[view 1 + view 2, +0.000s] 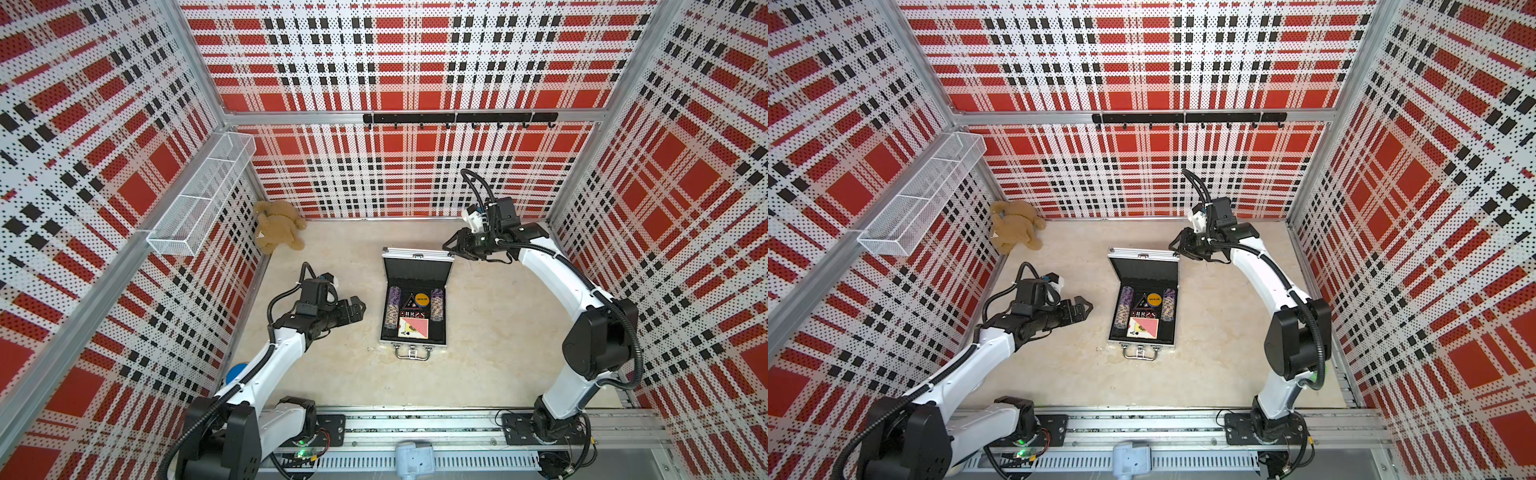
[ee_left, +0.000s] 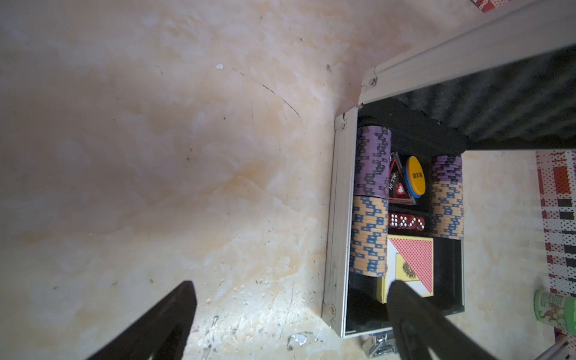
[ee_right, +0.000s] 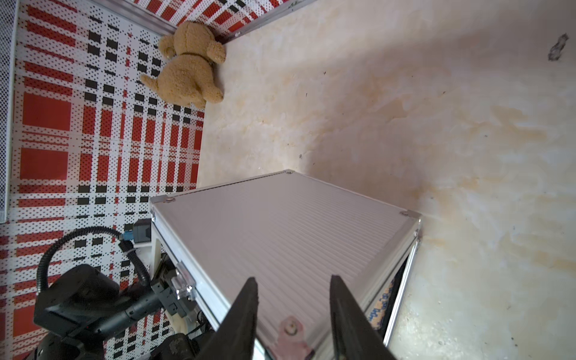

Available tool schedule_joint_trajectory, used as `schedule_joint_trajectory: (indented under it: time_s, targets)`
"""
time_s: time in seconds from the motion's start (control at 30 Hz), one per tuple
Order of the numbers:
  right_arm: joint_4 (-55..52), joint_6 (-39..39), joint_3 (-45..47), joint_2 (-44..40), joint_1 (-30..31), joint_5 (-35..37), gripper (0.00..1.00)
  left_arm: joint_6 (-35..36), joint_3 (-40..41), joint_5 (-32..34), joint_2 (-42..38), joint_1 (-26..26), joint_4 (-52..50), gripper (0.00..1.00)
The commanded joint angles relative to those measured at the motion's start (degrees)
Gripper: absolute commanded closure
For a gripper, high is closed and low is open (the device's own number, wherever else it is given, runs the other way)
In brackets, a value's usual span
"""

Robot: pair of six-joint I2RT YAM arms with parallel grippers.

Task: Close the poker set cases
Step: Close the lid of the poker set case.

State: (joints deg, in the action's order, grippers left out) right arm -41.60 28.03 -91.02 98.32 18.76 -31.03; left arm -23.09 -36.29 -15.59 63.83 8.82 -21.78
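Midway across the worktop (image 1: 498, 332), with bare surface on every side, sits one silver poker set case (image 1: 417, 272), its lid standing up toward the back wall and its handle (image 1: 412, 353) toward the arm bases. Two hands flank it: the left hand (image 1: 356, 311) hovers off its left edge, spread wide and empty, and the right hand (image 1: 450, 246) hangs behind the lid's top right corner, fingers partly apart, clamping nothing visible. Inside lie two chip rows (image 1: 392, 309) and one card deck (image 1: 412, 327); one teddy (image 1: 277, 226) slumps in the far left corner.

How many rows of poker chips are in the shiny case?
2. One row lies by the case wall nearer the left arm, the other row by the wall nearer the right arm; none looks hidden.
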Motion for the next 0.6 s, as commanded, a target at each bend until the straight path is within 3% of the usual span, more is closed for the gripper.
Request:
schedule_joint_trajectory:
  time_s: [0.0, 0.13, 0.3, 0.4, 0.57]
  targets:
    - [-2.3, -1.5, 3.3, -4.0, 1.8, -0.1, 0.61, 0.9, -1.7, 0.7, -1.9, -1.6, -2.2, 0.02]
    - [-3.4, -1.3, 9.3, -9.1, 2.9, 1.8, 0.59, 1.1, -2.2, 2.1, -2.9, -2.3, -3.9, 0.02]
    - [-1.5, -0.4, 17.6, -13.3, 2.9, 5.5, 0.45, 1.9, -3.3, 3.6, -2.0, -0.8, -4.8, 0.02]
    - [0.4, -0.4, 20.7, -12.3, 2.9, 6.5, 0.31, 2.7, -4.9, 5.3, 0.7, 3.9, -4.8, 0.02]
    - [4.7, -2.0, 23.9, -8.0, 2.9, 8.9, 0.24, 1.7, -7.7, 7.2, 7.7, 14.5, -2.4, 0.01]
